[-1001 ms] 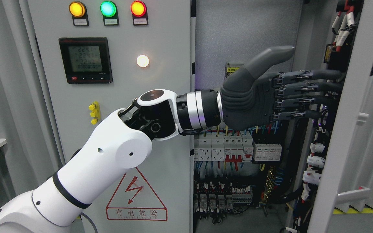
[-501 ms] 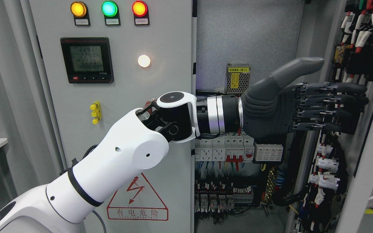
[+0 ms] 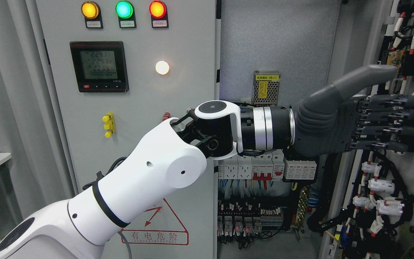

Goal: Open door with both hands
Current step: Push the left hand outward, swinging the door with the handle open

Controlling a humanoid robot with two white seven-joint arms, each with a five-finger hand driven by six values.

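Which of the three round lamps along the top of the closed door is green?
The middle lamp is green. The lamp left of it glows amber and the lamp right of it glows red.

The left arm point(image 3: 149, 180) reaches rightward, its left hand point(image 3: 340, 124) flat, fingers point(image 3: 394, 124) straight, thumb raised.
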